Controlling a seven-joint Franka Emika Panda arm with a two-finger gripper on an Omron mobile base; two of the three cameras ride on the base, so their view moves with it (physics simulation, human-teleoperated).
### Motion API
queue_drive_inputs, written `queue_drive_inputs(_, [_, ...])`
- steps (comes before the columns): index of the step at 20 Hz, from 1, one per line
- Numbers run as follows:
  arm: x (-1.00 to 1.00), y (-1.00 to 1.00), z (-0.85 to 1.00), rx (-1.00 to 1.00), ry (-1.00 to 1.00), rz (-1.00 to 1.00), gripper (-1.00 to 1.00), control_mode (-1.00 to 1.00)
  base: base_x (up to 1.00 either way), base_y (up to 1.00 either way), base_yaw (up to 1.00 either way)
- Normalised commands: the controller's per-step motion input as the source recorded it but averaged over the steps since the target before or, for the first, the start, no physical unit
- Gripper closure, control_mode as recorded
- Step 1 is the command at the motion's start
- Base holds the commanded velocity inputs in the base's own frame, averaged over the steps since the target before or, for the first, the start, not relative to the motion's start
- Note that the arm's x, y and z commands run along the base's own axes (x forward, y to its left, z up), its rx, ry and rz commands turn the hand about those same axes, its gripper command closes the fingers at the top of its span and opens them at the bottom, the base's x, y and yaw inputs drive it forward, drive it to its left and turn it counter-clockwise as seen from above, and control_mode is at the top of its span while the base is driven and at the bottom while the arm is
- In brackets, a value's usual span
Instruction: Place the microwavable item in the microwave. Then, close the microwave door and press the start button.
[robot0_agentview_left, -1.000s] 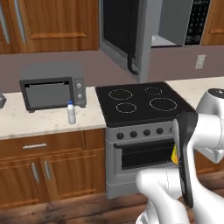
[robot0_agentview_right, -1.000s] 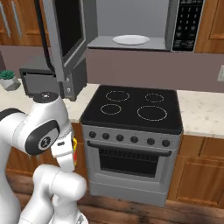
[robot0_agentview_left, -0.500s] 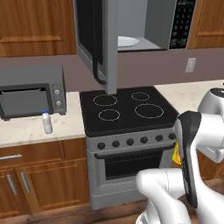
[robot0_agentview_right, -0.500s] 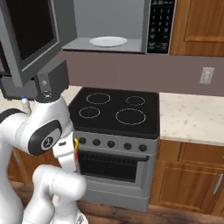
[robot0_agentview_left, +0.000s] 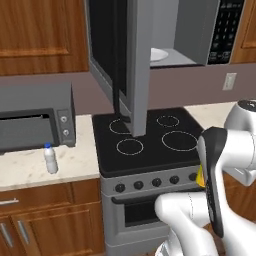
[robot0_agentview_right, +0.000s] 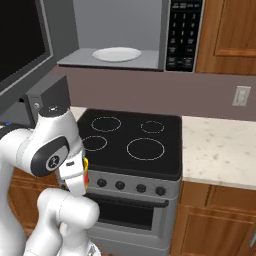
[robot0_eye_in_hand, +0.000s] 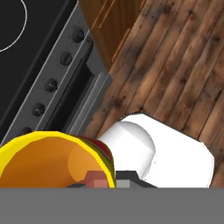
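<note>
Hand view shows me the small yellow cup-shaped container (robot0_eye_in_hand: 48, 162) pinched in my pincer (robot0_eye_in_hand: 107, 180), low before the black stove (robot0_agentview_left: 150, 145); the base views show the wide grey microwave door (robot0_agentview_left: 131, 60) hanging open above.

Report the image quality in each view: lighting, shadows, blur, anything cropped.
Left base view: flat, even rendered light, sharp; the open microwave door is cut by the top edge. Right base view: soft and slightly blurry; the white plate sits in a dim cavity. Hand view: the yellow cup is close and cropped below; floorboards look crisp.
</note>
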Motion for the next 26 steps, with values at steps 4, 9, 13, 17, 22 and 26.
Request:
queue_drive_inputs(4, [0.0,0.0,0.0,0.0,0.0,0.0,1.0,1.0,0.36,-0.42,0.03])
queue_drive_inputs(9, [0.0,0.0,0.0,0.0,0.0,0.0,1.0,1.0,0.37,-0.26,0.0])
queue_drive_inputs(13, [0.0,0.0,0.0,0.0,0.0,0.0,1.0,1.0,0.33,-0.18,0.0])
queue_drive_inputs(17, [0.0,0.0,0.0,0.0,0.0,0.0,1.0,1.0,0.31,-0.07,0.0])
queue_drive_inputs(22, [0.0,0.0,0.0,0.0,0.0,0.0,1.0,1.0,0.35,-0.07,0.0])
queue_drive_inputs(26, [0.0,0.0,0.0,0.0,0.0,0.0,1.0,1.0,0.56,0.0,0.01])
